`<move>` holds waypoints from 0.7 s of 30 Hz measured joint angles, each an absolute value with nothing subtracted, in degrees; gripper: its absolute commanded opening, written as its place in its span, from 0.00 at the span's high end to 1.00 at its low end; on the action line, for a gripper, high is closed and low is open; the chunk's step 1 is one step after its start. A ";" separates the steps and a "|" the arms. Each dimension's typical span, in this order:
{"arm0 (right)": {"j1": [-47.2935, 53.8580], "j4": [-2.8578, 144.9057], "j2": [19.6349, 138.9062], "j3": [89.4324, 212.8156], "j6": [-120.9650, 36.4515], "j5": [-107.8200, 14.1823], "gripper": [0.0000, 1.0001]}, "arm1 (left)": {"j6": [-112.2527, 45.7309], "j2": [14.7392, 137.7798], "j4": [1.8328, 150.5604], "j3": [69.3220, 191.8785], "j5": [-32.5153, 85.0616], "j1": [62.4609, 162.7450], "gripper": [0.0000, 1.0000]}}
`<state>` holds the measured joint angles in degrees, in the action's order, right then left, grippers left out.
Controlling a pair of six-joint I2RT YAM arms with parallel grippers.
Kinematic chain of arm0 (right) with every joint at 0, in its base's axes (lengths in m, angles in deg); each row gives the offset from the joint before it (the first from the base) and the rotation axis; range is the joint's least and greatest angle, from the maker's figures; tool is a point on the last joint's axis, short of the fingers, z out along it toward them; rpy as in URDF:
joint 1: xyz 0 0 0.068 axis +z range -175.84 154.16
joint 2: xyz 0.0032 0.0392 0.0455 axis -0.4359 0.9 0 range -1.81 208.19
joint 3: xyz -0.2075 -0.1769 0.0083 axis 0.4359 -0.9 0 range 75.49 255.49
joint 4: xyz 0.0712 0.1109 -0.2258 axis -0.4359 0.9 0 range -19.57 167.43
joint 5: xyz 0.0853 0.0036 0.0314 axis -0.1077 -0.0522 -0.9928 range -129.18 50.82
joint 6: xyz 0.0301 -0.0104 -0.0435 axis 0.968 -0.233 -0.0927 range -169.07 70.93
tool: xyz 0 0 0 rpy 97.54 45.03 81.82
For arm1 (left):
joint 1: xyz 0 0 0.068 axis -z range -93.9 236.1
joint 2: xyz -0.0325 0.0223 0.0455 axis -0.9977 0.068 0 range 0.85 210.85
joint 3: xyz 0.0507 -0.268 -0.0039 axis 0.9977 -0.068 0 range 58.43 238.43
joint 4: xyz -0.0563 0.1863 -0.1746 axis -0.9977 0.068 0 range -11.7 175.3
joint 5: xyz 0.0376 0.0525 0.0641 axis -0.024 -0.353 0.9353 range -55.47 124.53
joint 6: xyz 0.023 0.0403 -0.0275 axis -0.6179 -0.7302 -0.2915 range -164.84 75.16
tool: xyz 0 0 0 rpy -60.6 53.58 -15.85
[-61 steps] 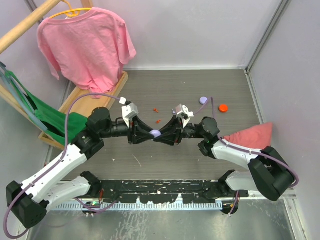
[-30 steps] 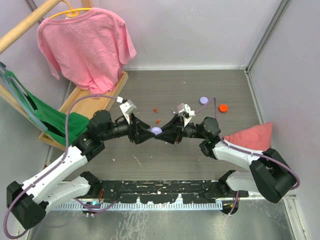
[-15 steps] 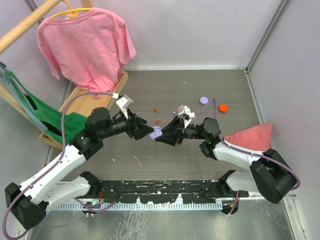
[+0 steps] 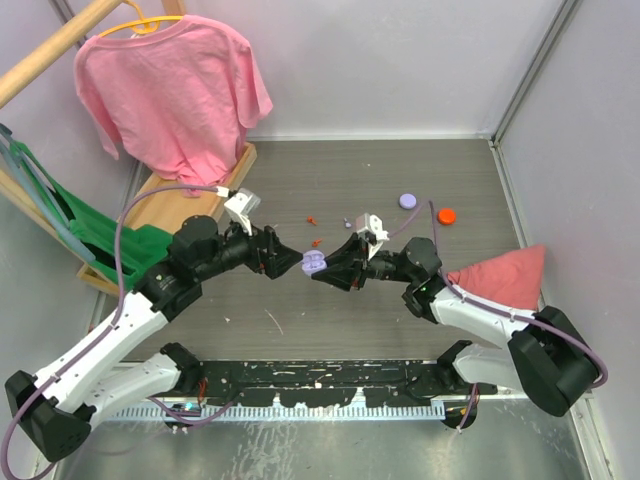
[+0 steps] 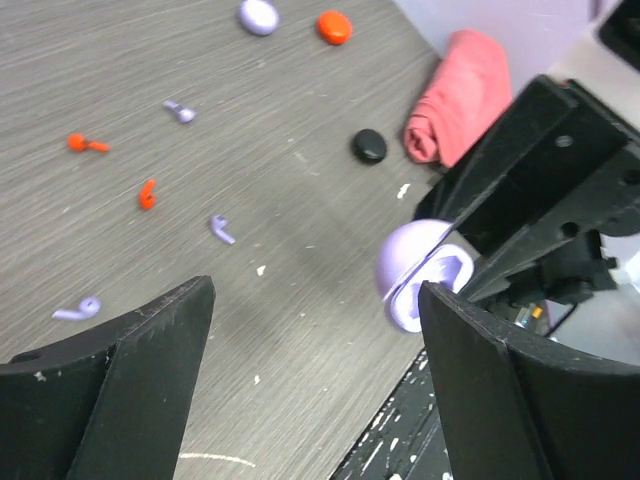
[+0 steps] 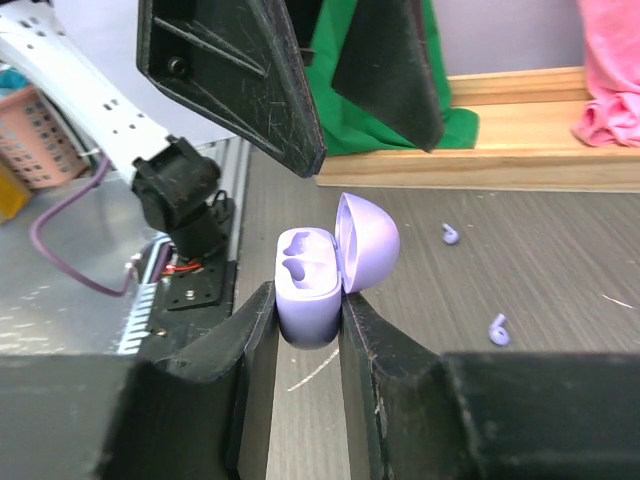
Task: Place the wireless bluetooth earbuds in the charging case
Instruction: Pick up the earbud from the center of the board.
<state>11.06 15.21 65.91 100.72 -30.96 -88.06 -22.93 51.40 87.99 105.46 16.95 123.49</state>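
Case is held above the table by the right gripper, which is clamped on the lower shell. The lid is hinged open and both wells are seen empty. The left gripper is released, its jaws spread wide and facing the case from the other side, close to it but not touching.

Three lilac earbuds are scattered on the bare wood beyond the grippers, well apart from one another, with two orange earbuds among them. Open table is seen around each of them.

A lilac disc and an orange disc are set further back, toward the right wall. A black puck is seen just beside a rolled red cloth at the right edge.

The left edge is taken up by a wooden rack carrying a pink shirt and a green cloth. The near edge is bounded by the black base rail.
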 measured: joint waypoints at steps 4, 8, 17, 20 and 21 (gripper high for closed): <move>11.06 18.64 64.16 99.54 -34.55 -83.76 0.99 | -22.60 50.28 93.50 105.46 23.94 123.49 0.13; 11.06 19.93 63.79 97.62 -36.82 -80.67 0.99 | -21.66 50.46 99.23 105.46 31.94 123.49 0.13; 11.06 19.80 64.97 94.28 -38.90 -76.59 0.99 | -21.49 59.53 105.30 105.48 42.37 120.98 0.13; 11.06 19.05 66.50 93.75 -38.85 -76.26 0.99 | -21.62 64.40 105.35 105.54 42.96 118.92 0.13; 11.06 18.44 67.07 93.49 -38.85 -76.26 0.99 | -21.66 66.09 105.24 105.57 42.92 117.87 0.13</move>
<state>11.06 18.44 67.07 93.49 -38.85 -76.26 -21.66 66.09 105.24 105.57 42.92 117.87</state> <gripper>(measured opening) 0.329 0.865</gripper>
